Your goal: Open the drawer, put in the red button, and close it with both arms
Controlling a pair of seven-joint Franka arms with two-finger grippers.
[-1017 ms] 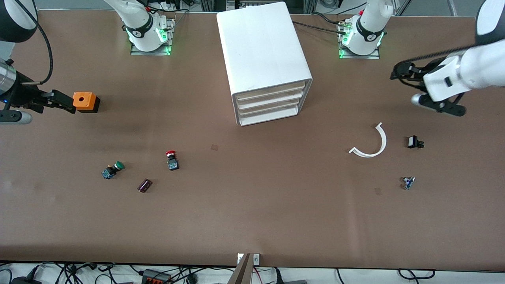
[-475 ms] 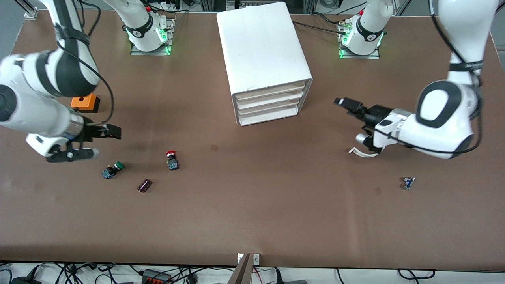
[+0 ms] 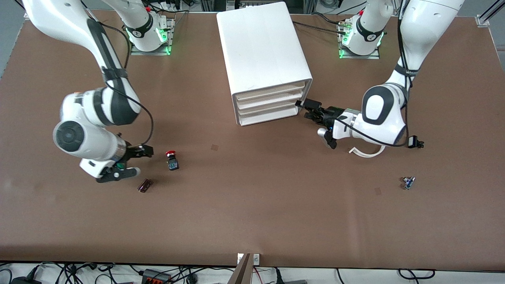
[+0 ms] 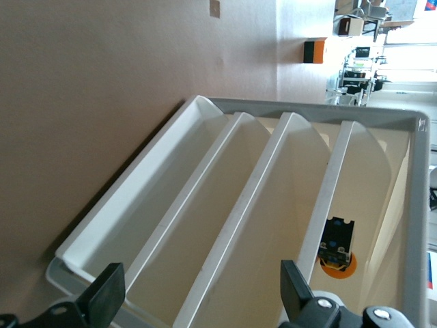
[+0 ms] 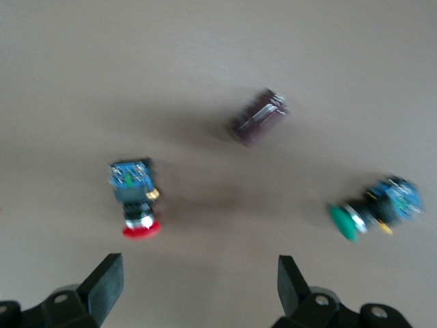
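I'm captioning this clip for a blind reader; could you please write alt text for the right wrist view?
The right gripper, jaws open, hangs over the brown table, with the red button lying on its side just ahead of it. A green-capped button and a small dark cylinder lie nearby.

Green-capped button [image 5: 372,208], dark maroon cylinder [image 3: 144,185], white curved strip [image 3: 367,152], small black clip [image 3: 414,142]
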